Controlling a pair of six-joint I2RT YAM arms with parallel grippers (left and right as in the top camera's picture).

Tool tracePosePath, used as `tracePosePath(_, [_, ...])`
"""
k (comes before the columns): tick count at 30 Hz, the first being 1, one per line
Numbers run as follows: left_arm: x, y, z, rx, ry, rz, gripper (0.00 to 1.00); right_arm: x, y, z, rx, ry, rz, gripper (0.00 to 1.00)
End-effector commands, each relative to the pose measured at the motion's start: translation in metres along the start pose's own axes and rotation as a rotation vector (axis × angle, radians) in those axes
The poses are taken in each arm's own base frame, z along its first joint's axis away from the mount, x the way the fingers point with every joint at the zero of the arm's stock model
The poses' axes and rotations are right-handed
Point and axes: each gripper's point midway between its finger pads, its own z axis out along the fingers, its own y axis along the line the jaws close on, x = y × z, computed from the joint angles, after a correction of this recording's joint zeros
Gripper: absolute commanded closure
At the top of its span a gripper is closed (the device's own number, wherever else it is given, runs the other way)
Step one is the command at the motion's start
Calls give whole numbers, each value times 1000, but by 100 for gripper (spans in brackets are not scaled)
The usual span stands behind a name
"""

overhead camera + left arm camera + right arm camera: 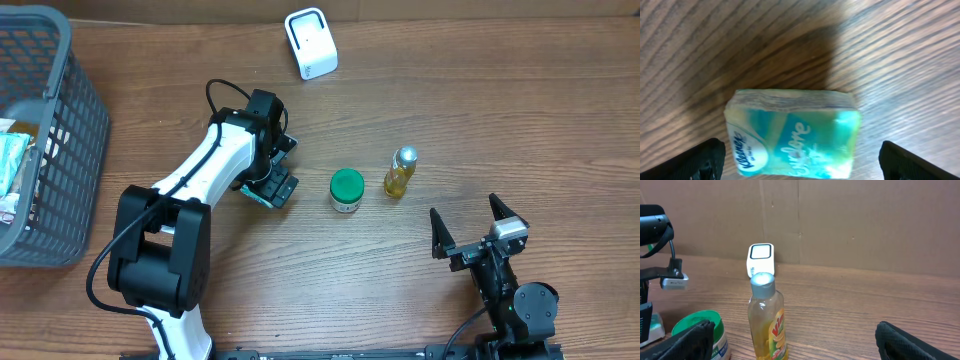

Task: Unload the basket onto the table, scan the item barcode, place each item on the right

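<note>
Tissue pack (792,135): lower edge cut off | left end effector (805,161) released, straddling | right end effector (464,212) released

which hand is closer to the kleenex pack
Left. The left hand is right above the tissue pack, open and straddling it without touching. The right hand is far off across the table, past the green-lidded jar and the bottle.

Robotics test bench dressed as a shop checkout. Wood-grain table (400,290), plain brown cardboard wall (865,220) behind. Grey plastic mesh shopping basket (85,110) at one end; small white box-shaped barcode scanner (311,42) at the far edge. Shop goods about: green-lidded round tub (346,189), small yellow plastic bottle (400,172), teal tissue packet (792,135).
</note>
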Motion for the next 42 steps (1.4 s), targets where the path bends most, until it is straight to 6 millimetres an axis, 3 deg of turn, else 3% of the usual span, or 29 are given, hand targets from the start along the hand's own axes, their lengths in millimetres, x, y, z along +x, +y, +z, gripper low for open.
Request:
tracePosePath(1, [-20,-6,-18,50,-70,-90,0,2,1,0,-7,-1,0,0])
tracePosePath(6, [-50,-3,-49,65,-173,-201,0,2,1,0,-7,-1,0,0])
tracePosePath(8, [-62,-15,-56,146,-217,-218,2,3,1,0,-6,-1,0,0])
tracePosePath(9, [-67,-22,-58,191,-235,-229,9,2,1,0,-7,-1,0,0])
tracePosePath(10, [-72,-29,-60,242,-254,-240,22,3,1,0,-6,-1,0,0])
tracePosePath(11, [-76,-34,-59,273,-264,-255,57,3,1,0,-6,-1,0,0])
tracePosePath(12, [-78,-35,-58,286,-266,-286,78,3,1,0,-6,-1,0,0])
tracePosePath(13, [-78,-36,-53,287,-254,-343,90,2,1,0,-7,-1,0,0])
tracePosePath(14, [-77,-35,-48,283,-239,-380,95,3,1,0,-6,-1,0,0])
tracePosePath(19, [-68,-38,-29,289,-169,-416,95,3,1,0,-6,-1,0,0])
tracePosePath(25, [-44,-41,-9,261,-40,-431,95,3,1,0,-6,-1,0,0])
tracePosePath(33, [-30,-35,-4,210,18,-437,96,2,1,0,-7,-1,0,0])
tracePosePath(42, [-51,-22,-3,161,-75,-512,96,2,1,0,-7,-1,0,0])
